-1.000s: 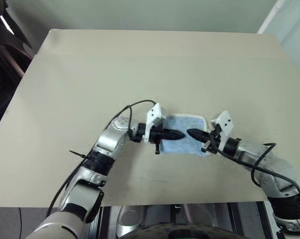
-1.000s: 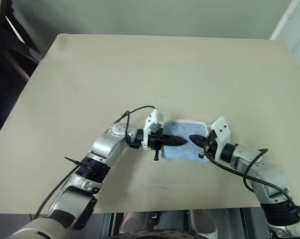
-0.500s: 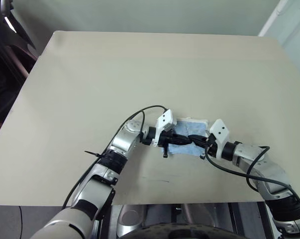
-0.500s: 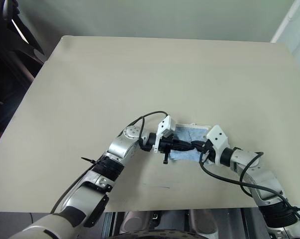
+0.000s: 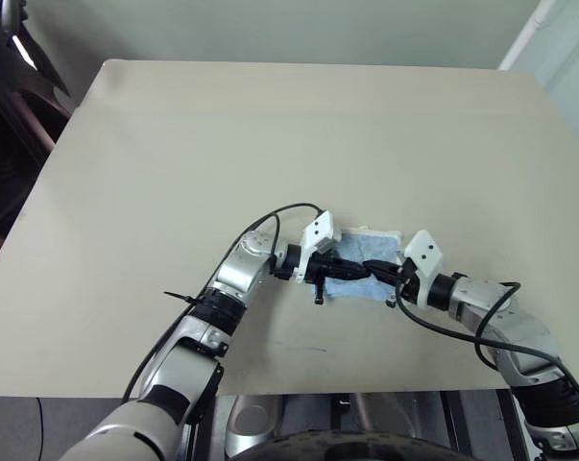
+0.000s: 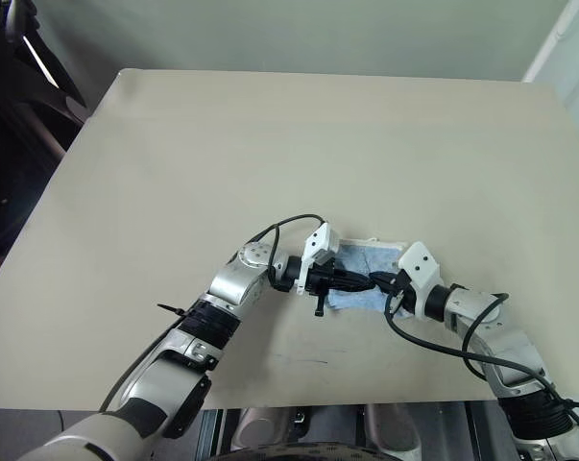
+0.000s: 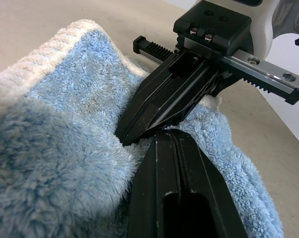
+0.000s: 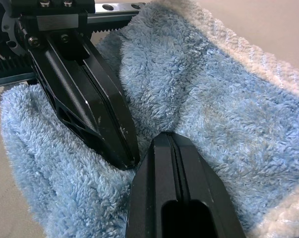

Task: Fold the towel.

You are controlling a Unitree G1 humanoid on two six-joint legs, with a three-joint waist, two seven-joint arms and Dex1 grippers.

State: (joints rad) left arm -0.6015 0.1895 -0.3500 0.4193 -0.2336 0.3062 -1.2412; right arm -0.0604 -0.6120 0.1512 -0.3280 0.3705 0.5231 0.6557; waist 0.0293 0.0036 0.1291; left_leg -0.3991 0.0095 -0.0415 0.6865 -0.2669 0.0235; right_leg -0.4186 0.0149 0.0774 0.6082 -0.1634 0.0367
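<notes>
The towel point(image 5: 377, 246) is a small light-blue terry cloth with a cream edging. It lies bunched on the beige table point(image 5: 270, 144) near the front edge. My left gripper point(image 5: 356, 270) reaches in from the left and my right gripper point(image 5: 372, 269) from the right. Both are shut, with nothing between their fingers, and their tips meet on the towel's middle and press into the pile. In the left wrist view my left gripper point(image 7: 161, 137) lies on the cloth with the right gripper's tip point(image 7: 123, 141) beside it. The right wrist view shows my right gripper point(image 8: 164, 137) next to the left gripper's tip point(image 8: 128, 161).
Bare tabletop stretches far behind and to both sides of the towel. The table's front edge point(image 5: 299, 396) runs close below my arms. Dark furniture point(image 5: 11, 86) stands beyond the table's left edge.
The whole picture shifted between one second and half a second ago. The two shut tips, slightly apart then, now meet on the towel. Nothing has moved in the last half second.
</notes>
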